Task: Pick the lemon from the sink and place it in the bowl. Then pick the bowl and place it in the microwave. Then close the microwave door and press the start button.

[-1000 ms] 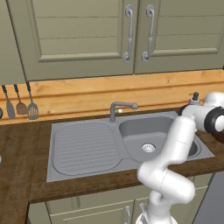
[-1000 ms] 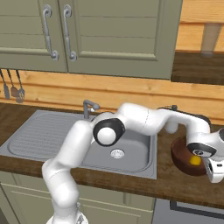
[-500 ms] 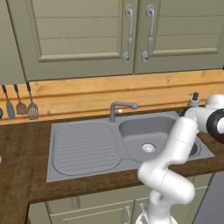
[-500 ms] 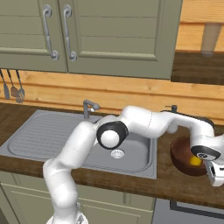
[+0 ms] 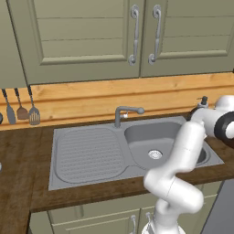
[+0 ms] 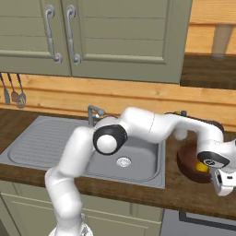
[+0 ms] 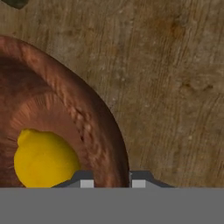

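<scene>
— What does the kitchen look like, from the big things down?

— Pale green panelled cupboards (image 5: 87, 39) with curved metal handles hang above a strip of light wooden wall boards. Below runs a dark, grainy wooden bench (image 7: 175, 78). Set into it is a grey steel sink (image 5: 91, 153) with a ribbed oval drainboard, one deep basin and a bent faucet (image 5: 125, 113).

— And the arm?

— White and smooth with dark joints, it reaches to the right, past the basin.

— Where are the bowl and the lemon?

— The round, reddish-brown bowl (image 6: 188, 161) is held slightly above the bench just right of the sink; its wood-like wall is streaked. The oval yellow lemon (image 7: 43, 159) lies inside it.

— The claw?

— The claw (image 7: 111, 181) has closed on the bowl's rim, one fingertip (image 7: 85, 180) inside, the other outside.
</scene>
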